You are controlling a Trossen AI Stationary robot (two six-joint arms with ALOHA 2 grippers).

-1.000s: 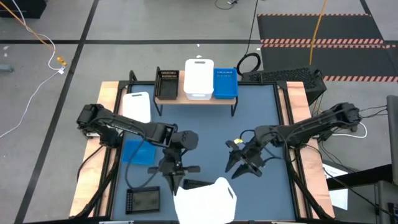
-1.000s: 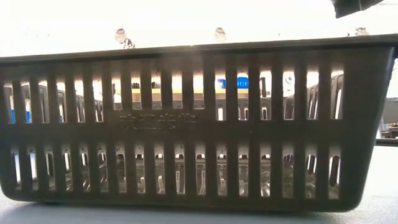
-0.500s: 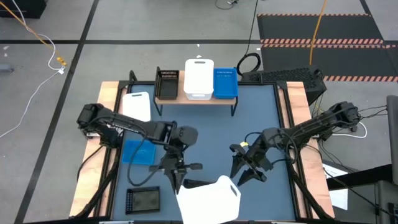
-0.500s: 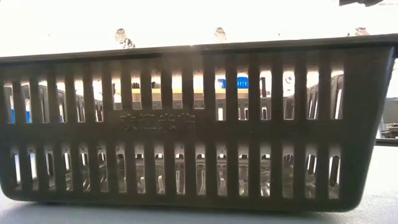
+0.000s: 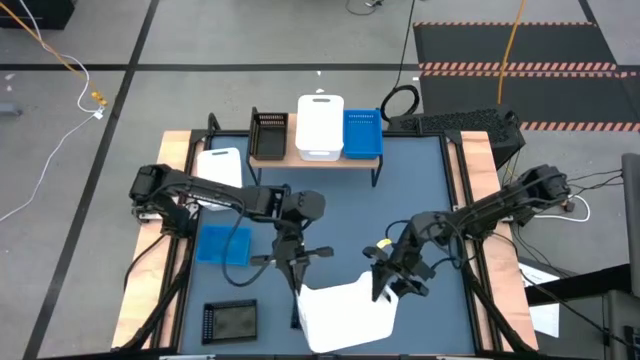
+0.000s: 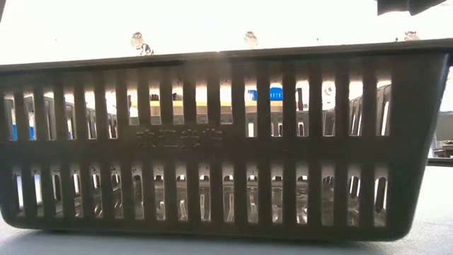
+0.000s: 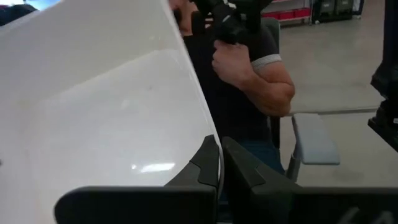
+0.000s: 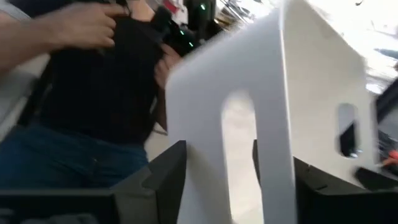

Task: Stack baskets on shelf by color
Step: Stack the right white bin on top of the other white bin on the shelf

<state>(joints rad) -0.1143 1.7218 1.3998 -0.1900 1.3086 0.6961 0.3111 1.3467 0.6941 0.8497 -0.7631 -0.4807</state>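
In the high view a white basket (image 5: 345, 315) is up off the mat near the table's near edge, tilted, between my two grippers. My left gripper (image 5: 300, 292) is shut on its left side. My right gripper (image 5: 383, 288) is open at its right end, a finger on either side of the end wall with the handle slot (image 8: 239, 149). The shelf (image 5: 315, 158) at the far edge carries a black basket (image 5: 268, 135), a white basket (image 5: 320, 125) and a blue basket (image 5: 362, 132). Another black basket (image 6: 226, 142) fills the low view. My left gripper pinches the white basket's side wall at its rim (image 7: 211, 140), one finger (image 7: 208, 165) inside the basket and the other finger (image 7: 242, 174) outside. The basket sits tilted in the hold, clear of the mat. My right gripper straddles the end wall; whether it touches, I cannot tell.
On the mat's left side lie a white basket (image 5: 220, 168), a blue basket (image 5: 222, 243) and a black basket (image 5: 230, 322). A person (image 7: 249, 68) sits just beyond the table's near edge, holding a dark device. A bulky black box lies past the far right corner.
My right gripper has moved toward the near edge to the white basket's right end, coming astride its end wall. My left gripper has carried the basket a little toward the table's right and turned it, so its right end now reaches my right gripper.
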